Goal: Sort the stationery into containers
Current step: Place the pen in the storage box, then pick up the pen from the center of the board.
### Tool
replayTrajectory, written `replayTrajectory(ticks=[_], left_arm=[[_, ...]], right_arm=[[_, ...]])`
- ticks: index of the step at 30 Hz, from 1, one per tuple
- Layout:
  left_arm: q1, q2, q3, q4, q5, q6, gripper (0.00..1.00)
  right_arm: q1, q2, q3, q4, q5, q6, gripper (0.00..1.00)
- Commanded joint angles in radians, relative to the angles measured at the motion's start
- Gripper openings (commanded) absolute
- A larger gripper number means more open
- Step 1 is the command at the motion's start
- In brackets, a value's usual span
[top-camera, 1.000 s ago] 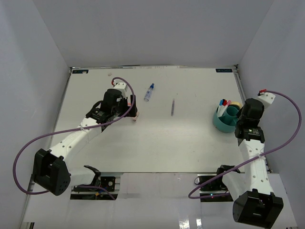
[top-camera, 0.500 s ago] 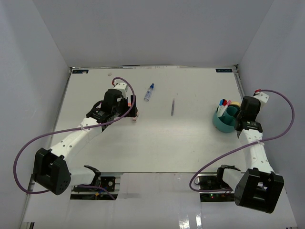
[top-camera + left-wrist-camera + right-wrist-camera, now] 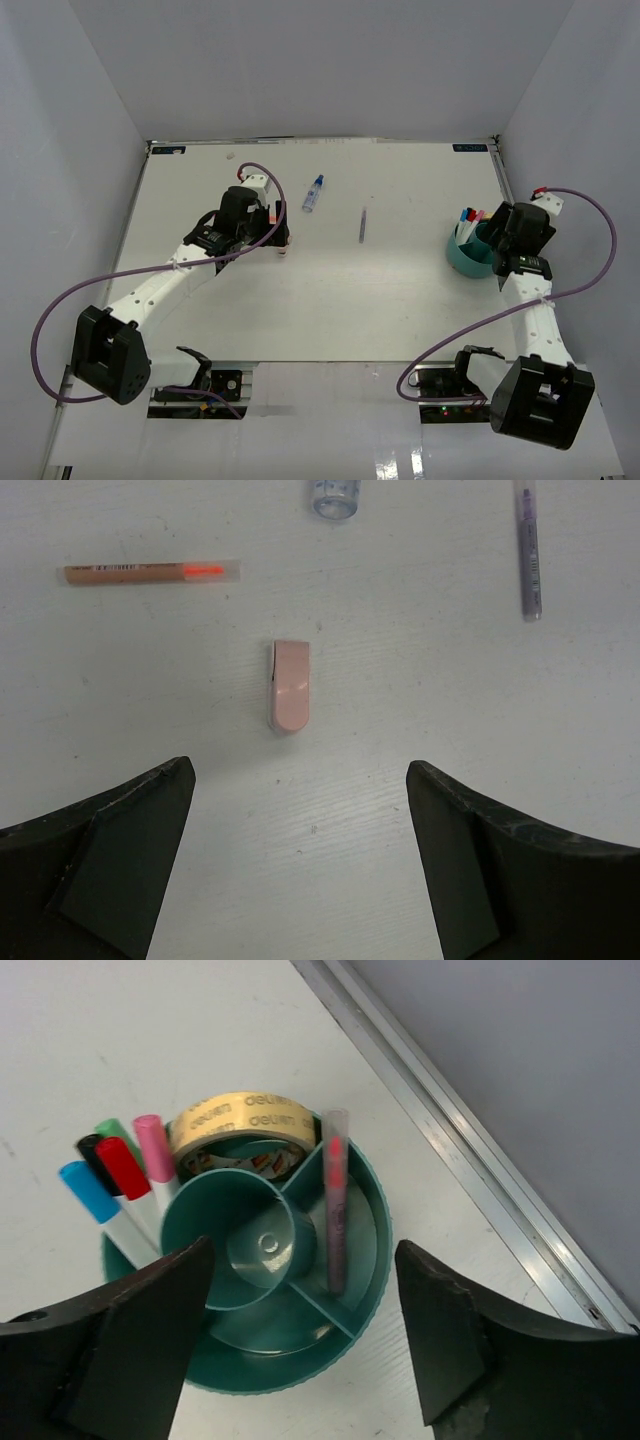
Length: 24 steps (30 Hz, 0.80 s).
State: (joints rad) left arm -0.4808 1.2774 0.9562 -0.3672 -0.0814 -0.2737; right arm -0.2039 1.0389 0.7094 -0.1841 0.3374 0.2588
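The teal container stands at the table's right. It holds a yellowish tape ring, several capped markers and a clear pen with a red core leaning in one compartment. My right gripper hovers open just above the bowl, holding nothing. My left gripper is open over the table, with a pink eraser lying just ahead of its fingertips. An orange pen, a purple pen and the small bottle lie beyond it.
A metal rail and the grey right wall run close behind the bowl. White walls enclose the table on three sides. The purple pen lies mid-table between the two arms.
My right gripper has moved in over the bowl and opened, and the clear red-cored pen now rests in a compartment. The left arm has barely moved.
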Motion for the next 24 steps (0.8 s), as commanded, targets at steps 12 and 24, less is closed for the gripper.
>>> replayTrajectory(ticks=[12, 24], left_arm=[[0.050, 0.123, 0.059, 0.007, -0.001, 0.069, 0.98], [0.248, 0.197, 0.133, 0.168, 0.356, 0.546, 0.90]], right_arm=[[0.000, -0.183, 0.021, 0.101, -0.498, -0.006, 0.89], [0.299, -0.171, -0.039, 0.172, -0.525, -0.026, 0.88]])
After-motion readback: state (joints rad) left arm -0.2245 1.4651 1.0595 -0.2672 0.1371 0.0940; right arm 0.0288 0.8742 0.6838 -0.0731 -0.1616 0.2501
